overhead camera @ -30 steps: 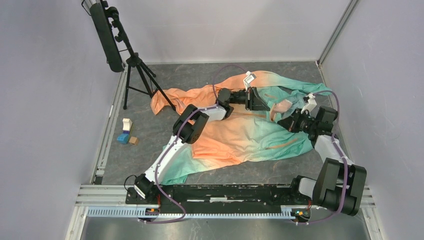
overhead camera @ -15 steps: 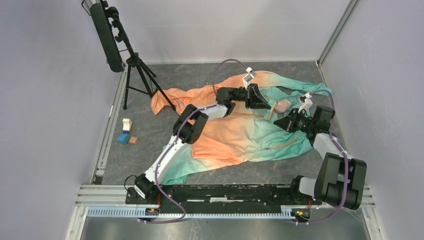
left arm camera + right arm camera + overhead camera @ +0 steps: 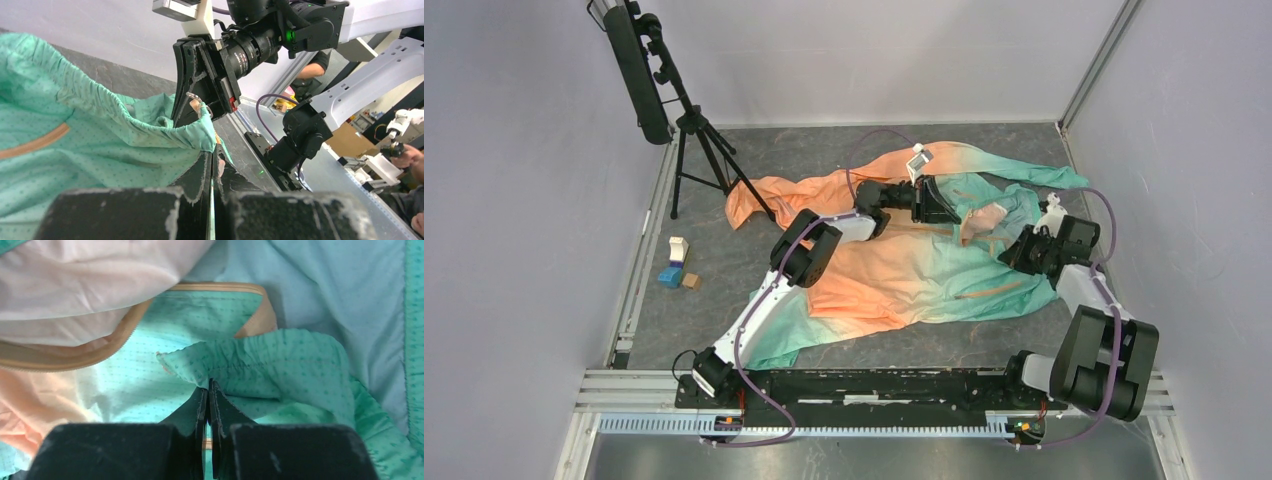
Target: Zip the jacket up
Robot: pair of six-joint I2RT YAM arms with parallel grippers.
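- the jacket (image 3: pixel 894 275) lies crumpled across the middle of the table (image 3: pixel 674 325), orange to the left and mint to the right.
- the left gripper (image 3: pixel 212 150) is pinched closed on a gathered mint hem edge.
- the right gripper (image 3: pixel 207 386) is clamped on gathered mint hem too, near an orange zip (image 3: pixel 65 361).
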